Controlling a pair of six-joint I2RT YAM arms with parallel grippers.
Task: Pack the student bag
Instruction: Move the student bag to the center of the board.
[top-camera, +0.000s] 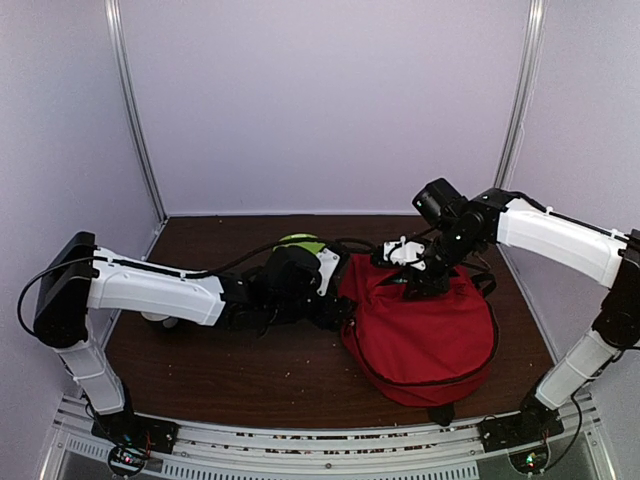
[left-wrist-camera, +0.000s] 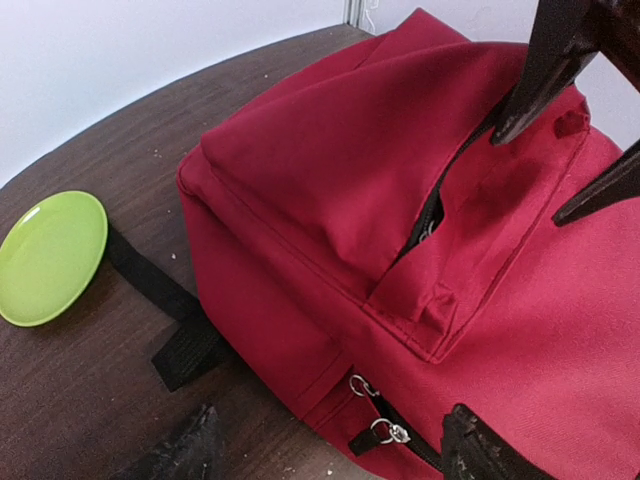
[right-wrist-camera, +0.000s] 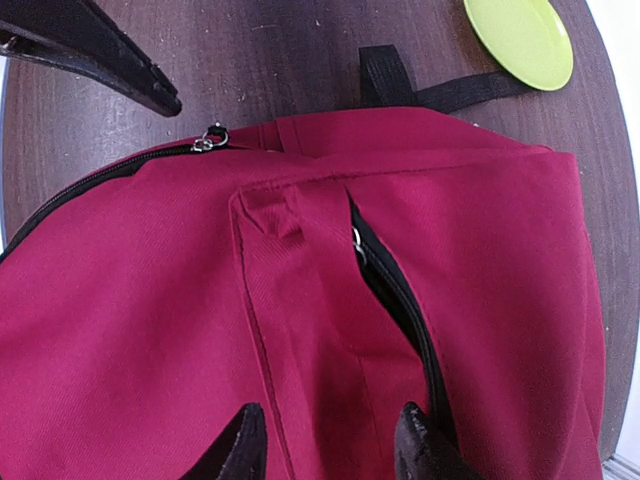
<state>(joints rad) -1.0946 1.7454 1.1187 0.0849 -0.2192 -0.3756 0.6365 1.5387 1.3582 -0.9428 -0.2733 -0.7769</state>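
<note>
The student bag (top-camera: 425, 335), a big red backpack with black zippers, lies flat on the dark wooden table at centre right. My left gripper (left-wrist-camera: 335, 455) is open at its left edge, one finger (left-wrist-camera: 190, 450) over the table and the other over the fabric, with two metal zipper pulls (left-wrist-camera: 385, 430) between them. My right gripper (right-wrist-camera: 330, 450) is open above the front pocket, its fingertips (right-wrist-camera: 240, 445) apart over flat red cloth. The pocket's zip (right-wrist-camera: 390, 290) gapes open beside the right fingertip. Nothing is held by either gripper.
A lime green plate (top-camera: 300, 243) lies on the table behind my left gripper. A black strap (left-wrist-camera: 165, 310) runs from the bag toward the plate. Something small and pale (top-camera: 158, 318) peeks out under my left forearm. Pale walls close in the back and sides.
</note>
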